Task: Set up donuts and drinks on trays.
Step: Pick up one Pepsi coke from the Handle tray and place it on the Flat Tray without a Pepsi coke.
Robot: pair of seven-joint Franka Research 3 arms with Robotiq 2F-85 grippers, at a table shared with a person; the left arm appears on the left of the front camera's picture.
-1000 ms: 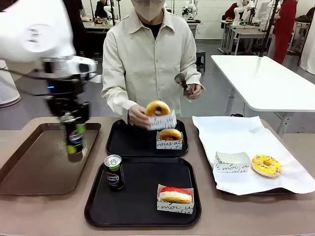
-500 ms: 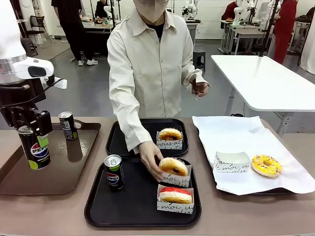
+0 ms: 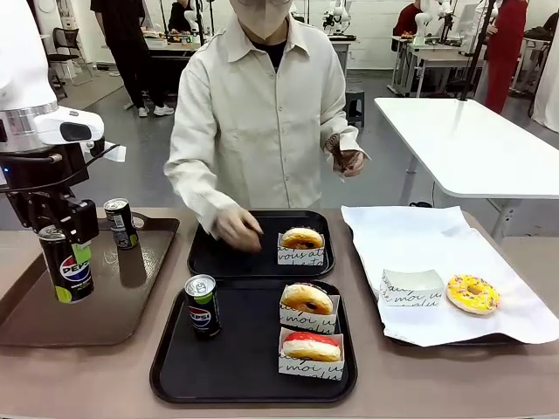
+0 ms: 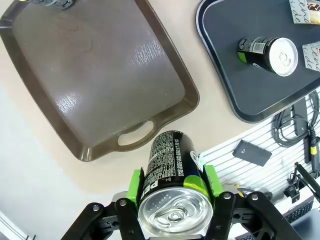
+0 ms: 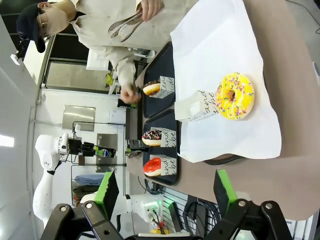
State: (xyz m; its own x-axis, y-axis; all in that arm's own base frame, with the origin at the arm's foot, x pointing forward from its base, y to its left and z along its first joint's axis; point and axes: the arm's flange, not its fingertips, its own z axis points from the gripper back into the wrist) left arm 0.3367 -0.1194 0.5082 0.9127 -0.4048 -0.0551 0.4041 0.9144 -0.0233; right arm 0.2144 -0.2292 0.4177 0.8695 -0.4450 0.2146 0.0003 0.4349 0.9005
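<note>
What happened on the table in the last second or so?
The person carried a boxed donut from the far black tray to the near black tray, set it behind the red donut, let go and drew the hand back. The left gripper, holding a Pepsi can, swung out to the left over the brown tray. The other can and yellow donut stayed put.

I see black Pepsi can (image 3: 66,266) with red-white-blue logo, green patch low, between green pads (image 4: 135,183) of black left end effector (image 4: 172,183). Brown tray (image 3: 83,292). Two black trays (image 3: 253,362), (image 3: 229,255). Red-iced donut (image 3: 311,346) in white box, black script. Yellow sprinkled donut (image 3: 472,293) on white paper (image 3: 437,253). Tan desk (image 3: 79,380). Person's cream shirt (image 3: 262,113).
</note>
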